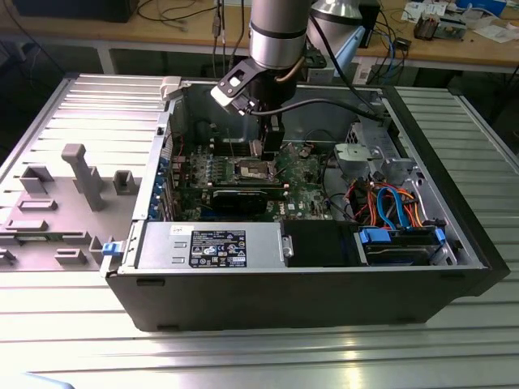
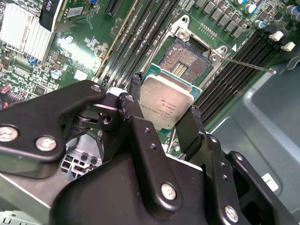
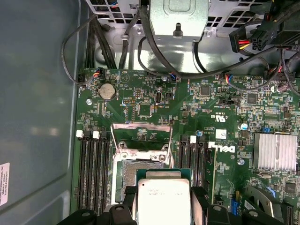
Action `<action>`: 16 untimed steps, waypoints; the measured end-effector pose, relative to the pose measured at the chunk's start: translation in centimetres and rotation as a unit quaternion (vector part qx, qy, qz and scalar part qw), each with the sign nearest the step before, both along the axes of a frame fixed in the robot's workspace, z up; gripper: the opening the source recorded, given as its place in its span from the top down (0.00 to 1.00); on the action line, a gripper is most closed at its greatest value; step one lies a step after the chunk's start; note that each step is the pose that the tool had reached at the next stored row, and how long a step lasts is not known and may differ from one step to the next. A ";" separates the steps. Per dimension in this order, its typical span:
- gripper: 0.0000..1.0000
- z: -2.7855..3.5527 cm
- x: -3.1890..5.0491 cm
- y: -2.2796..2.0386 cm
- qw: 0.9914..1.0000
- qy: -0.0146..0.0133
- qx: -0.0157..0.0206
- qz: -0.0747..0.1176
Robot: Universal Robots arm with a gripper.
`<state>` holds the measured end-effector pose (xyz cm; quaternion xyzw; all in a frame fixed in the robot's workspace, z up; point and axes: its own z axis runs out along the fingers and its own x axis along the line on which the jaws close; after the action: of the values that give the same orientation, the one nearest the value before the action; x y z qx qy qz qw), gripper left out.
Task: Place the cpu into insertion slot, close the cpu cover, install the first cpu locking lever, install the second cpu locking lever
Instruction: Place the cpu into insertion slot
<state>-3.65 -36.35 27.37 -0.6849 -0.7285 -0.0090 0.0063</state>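
Matt metal cpu (image 2: 167,104), glossy black gripper (image 2: 164,123).

— Is the way down to the insertion slot (image 2: 185,63) open?
— Yes. Its dark centre lies bare, and the cpu cover (image 3: 140,125) stands tilted up along one edge. The cpu (image 2: 167,101), clamped in the hand (image 2: 164,96), hangs near one corner.
— What crowds the sides?
— Memory slots (image 3: 91,173) flank it on both sides, and a thin lever (image 2: 248,65) juts out over one bank.
— And the wider case?
— In the exterior view a black card (image 1: 243,197) lies just beside the socket. The drive cage (image 1: 365,158) and cables (image 1: 389,203) fill the exterior view's right.
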 end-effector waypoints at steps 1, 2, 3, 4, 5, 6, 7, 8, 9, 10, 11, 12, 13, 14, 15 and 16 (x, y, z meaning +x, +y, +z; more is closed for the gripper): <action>0.45 0.00 0.00 0.00 1.000 0.000 0.000 0.000; 0.45 -0.01 0.00 0.00 1.000 0.000 0.000 0.000; 0.45 0.00 0.00 0.00 1.000 0.000 0.000 0.000; 0.45 -0.01 0.00 0.00 1.000 0.000 0.000 0.000; 0.45 -0.01 0.00 0.00 1.000 0.000 0.000 0.000; 0.45 -0.01 0.00 0.00 1.000 0.000 0.000 0.000; 0.45 -0.10 0.00 0.01 1.000 0.000 0.000 0.000; 0.45 -0.21 -0.06 0.01 1.000 0.000 0.000 -0.001; 0.45 -0.34 -0.09 0.04 1.000 0.000 0.000 -0.003; 0.45 -0.54 -0.11 0.09 1.000 0.000 0.000 -0.005; 0.45 -0.70 -0.14 0.15 1.000 0.000 0.000 -0.008; 0.45 -0.83 -0.16 0.19 1.000 0.000 0.000 -0.009; 0.45 -0.99 -0.16 0.31 1.000 0.000 0.000 -0.010; 0.45 -1.13 -0.16 0.39 1.000 0.000 0.000 -0.010; 0.45 -1.27 -0.16 0.45 1.000 0.000 0.000 -0.010; 0.45 -1.40 -0.18 0.47 1.000 0.000 0.000 -0.010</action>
<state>-3.83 -35.88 25.97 -0.6924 -0.7215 -0.0090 0.0061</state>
